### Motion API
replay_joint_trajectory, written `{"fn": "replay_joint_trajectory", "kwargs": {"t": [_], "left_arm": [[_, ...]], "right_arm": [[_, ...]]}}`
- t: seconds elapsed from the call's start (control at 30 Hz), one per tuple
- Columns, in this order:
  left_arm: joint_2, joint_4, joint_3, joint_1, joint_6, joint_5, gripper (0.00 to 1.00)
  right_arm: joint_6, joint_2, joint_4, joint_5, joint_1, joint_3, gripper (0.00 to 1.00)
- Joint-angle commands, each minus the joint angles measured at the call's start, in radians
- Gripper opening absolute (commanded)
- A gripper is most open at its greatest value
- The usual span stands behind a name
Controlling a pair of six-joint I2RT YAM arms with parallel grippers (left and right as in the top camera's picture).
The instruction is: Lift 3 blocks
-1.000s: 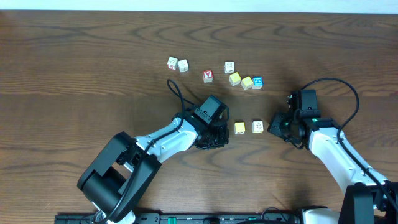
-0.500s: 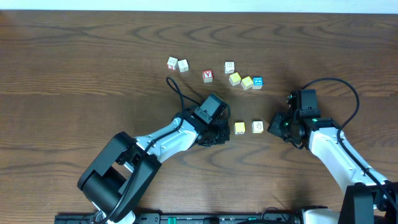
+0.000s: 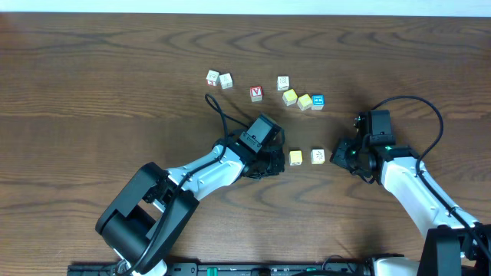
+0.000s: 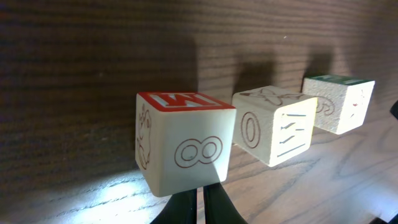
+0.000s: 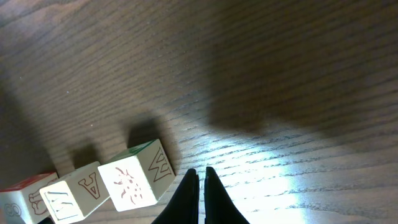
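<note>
Left gripper, fingers together, sits just at the 8 block. The yellow block and cream block continue 1 row mid-worktop. Right gripper, fingers together, is just beside the cream block. 7 cubes lie well apart, nearer the far edge.

A dark wooden table is seen from above. Near its middle a yellow block and a cream block are set side by side, slightly apart, with the left gripper just beside the yellow one and the right gripper near the cream one. Farther back, seven more blocks are scattered in a loose line, among them a red-faced block and a blue-faced block.
</note>
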Motion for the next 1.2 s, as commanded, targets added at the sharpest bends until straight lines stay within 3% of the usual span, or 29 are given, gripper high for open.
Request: {"fn": "replay_joint_trajectory", "kwargs": {"t": [0.0, 0.17, 0.4, 0.63, 0.8, 1.17], "left_arm": [[-0.021, 0.008, -0.013, 0.001, -0.006, -0.016, 0.08], [-0.021, 0.008, -0.013, 0.001, -0.005, -0.008, 0.07], [-0.034, 0.042, -0.013, 0.002, -0.005, 0.117, 0.07], [-0.136, 0.029, -0.013, 0.011, 0.011, 0.134, 0.07], [-0.219, 0.021, -0.013, 0.023, 0.09, 0.117, 0.07], [-0.243, -0.173, -0.013, 0.256, 0.087, 0.062, 0.07]], "right_arm": [[0.011, -0.001, 0.006, -0.002, 0.009, -0.006, 0.04], [0.011, -0.001, 0.006, -0.001, 0.009, -0.006, 0.05], [0.011, -0.001, 0.008, -0.001, 0.009, -0.006, 0.05], [0.011, -0.001, 0.003, -0.001, 0.016, -0.007, 0.02], [0.011, -0.001, 0.011, -0.001, 0.039, -0.007, 0.02], [0.011, -0.001, 0.019, 0.011, 0.048, -0.013, 0.01]]}}
